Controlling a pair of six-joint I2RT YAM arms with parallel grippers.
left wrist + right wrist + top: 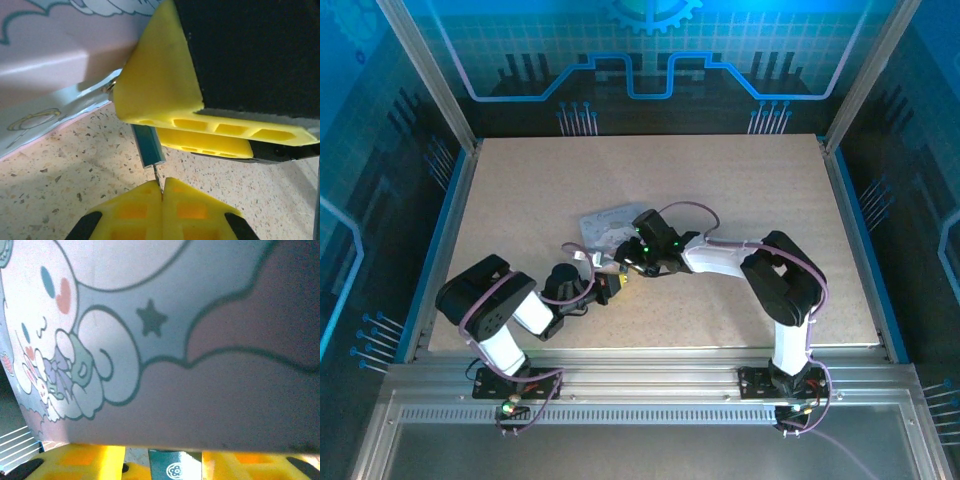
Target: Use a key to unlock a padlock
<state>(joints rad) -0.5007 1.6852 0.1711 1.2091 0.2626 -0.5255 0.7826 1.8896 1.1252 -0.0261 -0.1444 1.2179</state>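
**Work surface and enclosure.** The table (740, 190) is a beige speckled board. Blue walls (440, 60) printed with circuit lines stand on three sides. An aluminium rail (640, 385) runs along the near edge and carries both arm bases.

**Top view.** The tin (607, 224) lies flat just at 10 o'clock from the table centre. Both arms reach inward and meet at the tin's 6 o'clock edge. The lock and key are too small to make out here.

**Left wrist view.** The padlock (148, 147) is a bluish block standing clear of the table at the tin's edge, long axis running from 11 to 5 o'clock. The tin's side wall is at 10 o'clock of it.

**Right wrist view.** The tin's lid, printed with a cartoon rabbit and a star, lies above the fingertips. The padlock's face carries a small round emblem.

**End effectors.**
- The left gripper (161, 194) has its yellow fingers (130, 212) pressed together, pinching the key (157, 175). The key's tip projects toward 12 o'clock and meets the padlock's lower end.
- The right gripper (175, 466) is closing on the padlock between its two yellow fingers (82, 465); a gap remains between the left finger and the block.
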